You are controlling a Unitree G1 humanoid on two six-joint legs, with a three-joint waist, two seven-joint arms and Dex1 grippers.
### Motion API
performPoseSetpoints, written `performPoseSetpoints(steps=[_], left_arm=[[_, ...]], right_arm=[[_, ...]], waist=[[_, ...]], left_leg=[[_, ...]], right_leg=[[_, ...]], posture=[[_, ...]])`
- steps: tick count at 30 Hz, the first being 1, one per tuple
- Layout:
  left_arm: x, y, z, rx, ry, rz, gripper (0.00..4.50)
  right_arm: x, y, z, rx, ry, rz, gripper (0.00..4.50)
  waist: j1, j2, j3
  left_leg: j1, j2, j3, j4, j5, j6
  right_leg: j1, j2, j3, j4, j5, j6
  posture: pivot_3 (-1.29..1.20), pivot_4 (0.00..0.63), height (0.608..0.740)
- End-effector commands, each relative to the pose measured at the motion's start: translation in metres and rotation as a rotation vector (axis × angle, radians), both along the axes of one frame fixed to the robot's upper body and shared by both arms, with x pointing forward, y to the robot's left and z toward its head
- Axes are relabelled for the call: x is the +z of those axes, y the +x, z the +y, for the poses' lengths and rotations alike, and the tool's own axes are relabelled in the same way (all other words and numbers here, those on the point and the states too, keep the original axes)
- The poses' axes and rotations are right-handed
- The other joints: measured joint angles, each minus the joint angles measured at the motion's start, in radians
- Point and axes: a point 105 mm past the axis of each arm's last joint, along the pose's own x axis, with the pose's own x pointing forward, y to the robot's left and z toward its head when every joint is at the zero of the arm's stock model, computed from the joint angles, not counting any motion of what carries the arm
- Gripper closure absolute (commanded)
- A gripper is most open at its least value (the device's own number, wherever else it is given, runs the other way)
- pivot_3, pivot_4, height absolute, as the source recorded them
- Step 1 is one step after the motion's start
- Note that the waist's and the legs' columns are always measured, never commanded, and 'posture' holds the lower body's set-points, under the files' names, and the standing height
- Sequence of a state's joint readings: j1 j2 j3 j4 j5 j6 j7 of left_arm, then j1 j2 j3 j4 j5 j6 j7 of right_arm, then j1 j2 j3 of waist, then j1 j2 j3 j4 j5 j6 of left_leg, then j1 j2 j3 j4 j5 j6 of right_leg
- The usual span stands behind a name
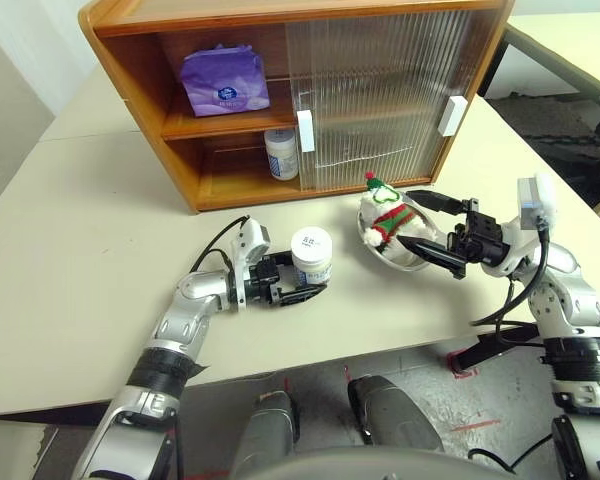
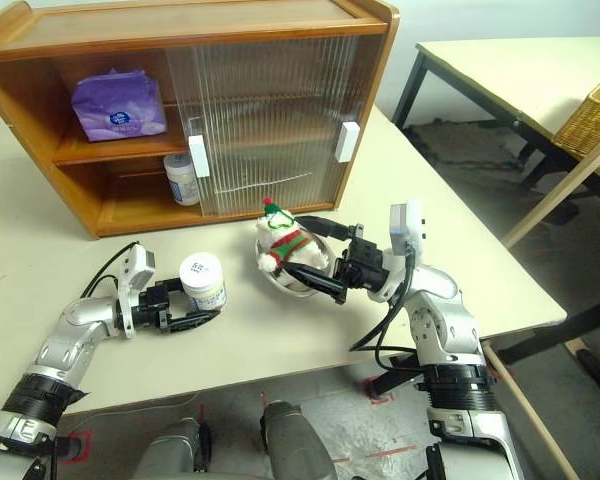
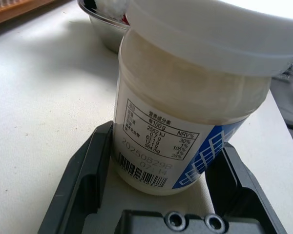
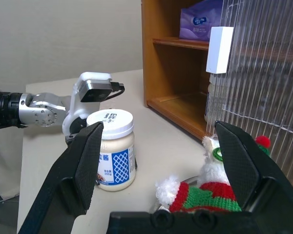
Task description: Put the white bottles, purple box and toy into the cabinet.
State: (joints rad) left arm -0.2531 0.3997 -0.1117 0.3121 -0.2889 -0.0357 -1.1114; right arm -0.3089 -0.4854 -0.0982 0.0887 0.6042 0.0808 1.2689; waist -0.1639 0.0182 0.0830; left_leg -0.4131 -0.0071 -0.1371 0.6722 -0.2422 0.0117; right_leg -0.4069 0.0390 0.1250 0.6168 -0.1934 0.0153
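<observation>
cabinet point(image 1: 280, 60) left half open, right doors shut

The cabinet point(image 1: 280, 90) stands at the far side of the counter point(image 1: 80, 250). The purple box point(image 1: 224, 82) lies on its upper shelf, at the left. One bottle point(image 1: 281, 154) stands on the lower shelf, beside the sliding door's left edge. Nearer, a second bottle point(image 1: 312, 257) stands on the counter between the left hand's point(image 1: 298, 292) fingers. Right of it, the toy point(image 1: 387, 214) sits in a bowl point(image 1: 405, 255), with the right hand point(image 1: 432, 228) around both.

Silver arms w/ black cuffs & looping black cables, white wrist cams, black two-finger pincers point(image 1: 298, 293).
</observation>
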Motion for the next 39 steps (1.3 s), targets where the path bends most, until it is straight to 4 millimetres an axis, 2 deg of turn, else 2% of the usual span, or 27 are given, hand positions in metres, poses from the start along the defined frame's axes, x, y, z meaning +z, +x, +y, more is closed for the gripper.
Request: performPoseSetpoints(steps=[1, 9, 12, 18, 24, 33, 39], left_arm=[[0.015, 0.010, 0.016, 0.134, -0.040, -0.085, 1.36], [0.030, 0.040, 0.078, 0.539, -0.027, -0.162, 1.36], [0.033, 0.053, 0.093, 0.652, -0.014, -0.156, 1.36], [0.042, 0.074, 0.096, 0.736, -0.015, -0.184, 1.36], [0.039, 0.102, 0.104, 0.872, 0.038, -0.157, 1.36], [0.037, 0.121, 0.102, 0.956, 0.060, -0.139, 1.36], [0.043, 0.134, 0.098, 1.006, 0.033, -0.125, 1.36]], right_arm=[[0.000, 0.000, 0.003, 0.010, -0.017, -0.011, 0.00], [-0.002, -0.004, 0.004, 0.024, -0.019, 0.006, 0.00], [-0.002, -0.003, 0.005, 0.029, -0.016, 0.005, 0.00], [-0.001, -0.002, 0.007, 0.034, -0.014, 0.001, 0.00], [0.000, -0.001, 0.007, 0.023, -0.009, -0.005, 0.00], [-0.001, -0.004, 0.008, 0.029, -0.005, -0.008, 0.00], [-0.002, -0.004, 0.009, 0.029, -0.002, 0.006, 0.00]], waist=[[-0.001, 0.000, 0.000], [-0.003, 0.000, 0.000], [0.003, 0.000, 0.000], [0.011, 0.000, 0.000], [0.012, 0.000, 0.000], [0.010, -0.001, 0.001], [0.010, -0.003, 0.002]], left_leg=[[0.000, 0.000, 0.000, 0.000, 0.000, 0.000], [0.001, 0.000, 0.002, 0.000, 0.001, 0.000], [0.001, 0.000, 0.002, 0.000, 0.001, 0.000], [0.001, 0.000, 0.002, 0.001, 0.001, 0.001], [0.001, 0.000, 0.003, 0.001, 0.002, 0.001], [0.007, -0.002, 0.004, 0.003, 0.002, 0.002], [0.011, -0.004, 0.004, 0.003, 0.003, 0.004]], right_leg=[[0.000, 0.000, 0.000, 0.000, 0.000, 0.000], [0.000, 0.001, 0.000, 0.000, 0.000, 0.001], [0.000, 0.001, 0.000, 0.000, 0.000, -0.001], [0.001, 0.000, 0.001, 0.000, 0.003, -0.004], [0.002, 0.001, 0.001, 0.000, 0.004, -0.003], [0.009, 0.001, 0.002, -0.001, 0.002, 0.003], [0.013, 0.000, 0.002, -0.001, 0.000, 0.007]], posture=[[-0.24, 0.085, 0.740], [-0.21, 0.083, 0.740], [-0.21, 0.082, 0.740], [-0.21, 0.080, 0.740], [-0.22, 0.078, 0.740], [-0.23, 0.080, 0.740], [-0.23, 0.080, 0.740]])
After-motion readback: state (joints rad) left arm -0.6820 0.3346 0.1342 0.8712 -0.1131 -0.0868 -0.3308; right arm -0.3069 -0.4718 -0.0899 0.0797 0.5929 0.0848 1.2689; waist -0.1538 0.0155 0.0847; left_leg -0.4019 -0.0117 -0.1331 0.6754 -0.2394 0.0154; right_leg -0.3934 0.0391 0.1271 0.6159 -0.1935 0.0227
